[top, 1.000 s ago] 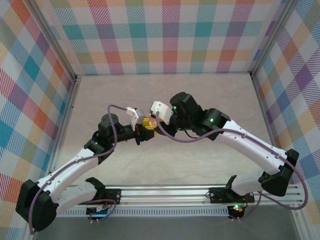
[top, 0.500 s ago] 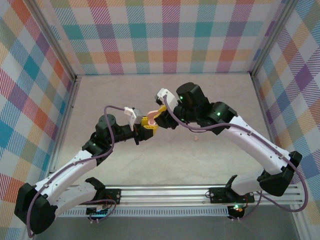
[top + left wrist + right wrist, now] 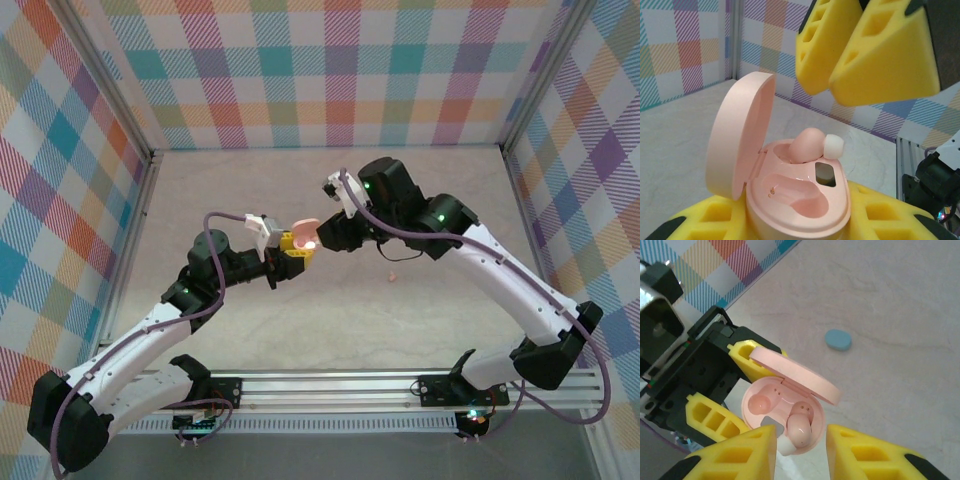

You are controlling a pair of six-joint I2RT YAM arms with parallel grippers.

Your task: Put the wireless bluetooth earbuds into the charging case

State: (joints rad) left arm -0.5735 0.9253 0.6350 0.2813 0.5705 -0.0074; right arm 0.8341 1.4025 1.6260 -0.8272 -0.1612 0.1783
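- Plaid walls close the pale table on the left, far and right sides. A metal rail runs along the bottom edge of the top view.
- At left, the floor between the left wall's frame and the left arm is bare. So is the wide band from the arms up to the far wall.
- Left of centre, the left gripper is clenched on the pink charging case, which is held clear of the table. The left wrist view shows the case base seated between the yellow foam pads.
- The case lid stands open and upright on the case's left side in that view, its rim free of both grippers.
- A salmon pink earbud with a white tip lies in the far socket of the case, tilted, the tip poking past the socket edge. The near socket shows its contact pins.
- Just right of the case, the right gripper hangs over it with its jaws apart and nothing between them. Its yellow fingertips are just above the earbud, not touching.
- In the right wrist view, a light blue oval piece lies on the table beyond the case, well apart. I cannot tell whether it is a case or a bud.
- Further right, a second pink earbud lies loose on the table below the right forearm, with open floor on to the right wall.
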